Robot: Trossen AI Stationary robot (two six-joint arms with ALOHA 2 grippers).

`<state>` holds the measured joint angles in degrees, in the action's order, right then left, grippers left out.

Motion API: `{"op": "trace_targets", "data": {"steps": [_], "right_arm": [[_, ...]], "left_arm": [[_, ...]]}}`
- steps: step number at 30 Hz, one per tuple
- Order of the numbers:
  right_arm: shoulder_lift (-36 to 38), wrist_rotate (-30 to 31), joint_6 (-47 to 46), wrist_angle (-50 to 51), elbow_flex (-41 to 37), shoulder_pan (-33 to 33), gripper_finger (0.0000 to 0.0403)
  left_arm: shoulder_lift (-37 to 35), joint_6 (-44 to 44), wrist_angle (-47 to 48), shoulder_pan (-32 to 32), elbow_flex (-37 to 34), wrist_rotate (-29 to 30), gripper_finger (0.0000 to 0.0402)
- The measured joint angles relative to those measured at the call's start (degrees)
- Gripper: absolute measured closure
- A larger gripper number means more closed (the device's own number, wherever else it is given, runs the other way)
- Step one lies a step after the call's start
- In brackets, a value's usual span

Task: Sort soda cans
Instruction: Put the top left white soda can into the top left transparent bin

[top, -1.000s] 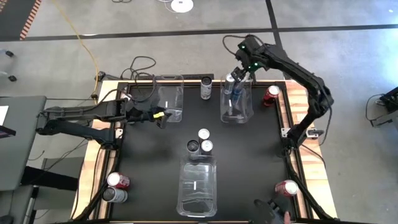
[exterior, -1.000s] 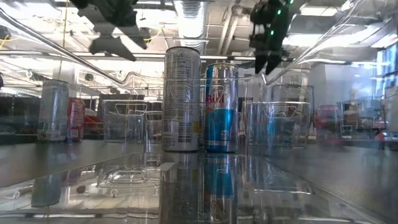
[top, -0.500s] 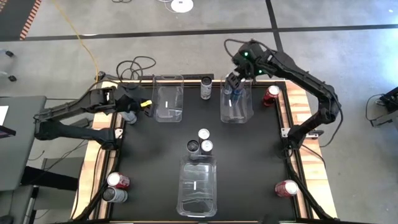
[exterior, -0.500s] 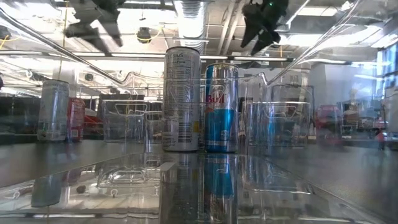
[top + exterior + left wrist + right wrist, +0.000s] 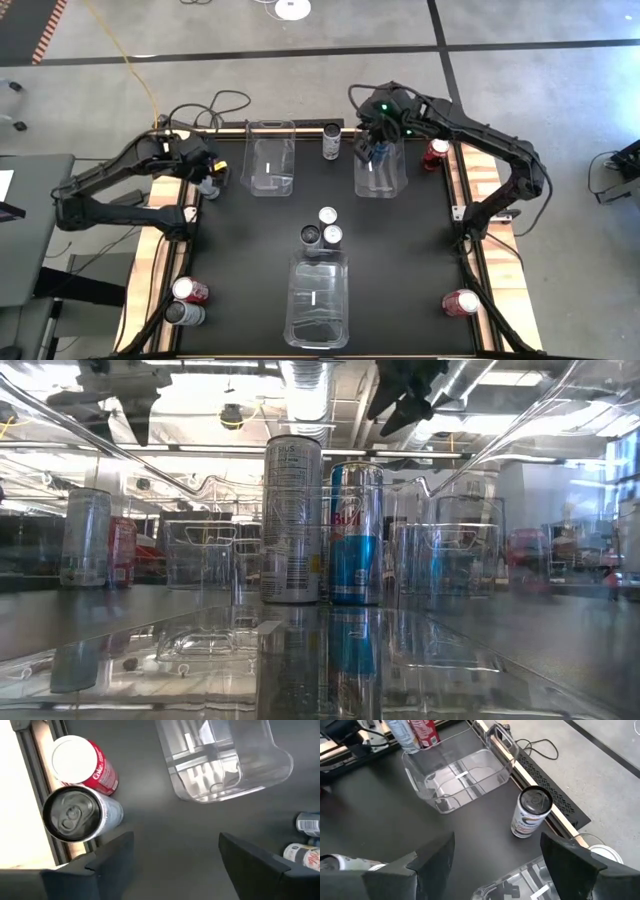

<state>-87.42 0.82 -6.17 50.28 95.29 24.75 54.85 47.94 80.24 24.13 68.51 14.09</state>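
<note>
Sorting barely begun: blue can [image 5: 378, 152] in far-right bin [image 5: 380, 175]; other cans stand loose on tabletop [image 5: 400, 260]. Right tool [image 5: 372, 140] wide, empty, above that bin; left tool [image 5: 172, 852] wide, empty, far-left edge.

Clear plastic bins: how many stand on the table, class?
3. The left bin and the right bin sit along the far edge; the near bin sits centred at the near edge. None seems hidden.
</note>
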Motion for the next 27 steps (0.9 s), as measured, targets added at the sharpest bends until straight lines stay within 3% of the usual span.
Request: {"op": "trace_targets", "data": {"steps": [4,13,24,27], "right_arm": [[0.00,0.00,0.02,-0.26,0.00,0.03,0.0090],[-0.02,0.02,0.13,-0.19,0.00,0.02,0.0090],[-0.02,0.02,0.61,0.23,0.00,0.00,0.0090],[-0.02,0.02,0.69,0.53,0.00,0.00,0.0090]], "left_arm": [[0.21,-4.24,0.37,2.17,0.00,1.56,0.0082],[3.50,-4.44,8.35,11.14,0.02,2.27,0.0033],[8.29,-11.93,8.50,21.79,-1.15,2.05,0.0016],[8.92,-15.01,6.62,24.26,-2.87,-0.49,0.0016]]}}
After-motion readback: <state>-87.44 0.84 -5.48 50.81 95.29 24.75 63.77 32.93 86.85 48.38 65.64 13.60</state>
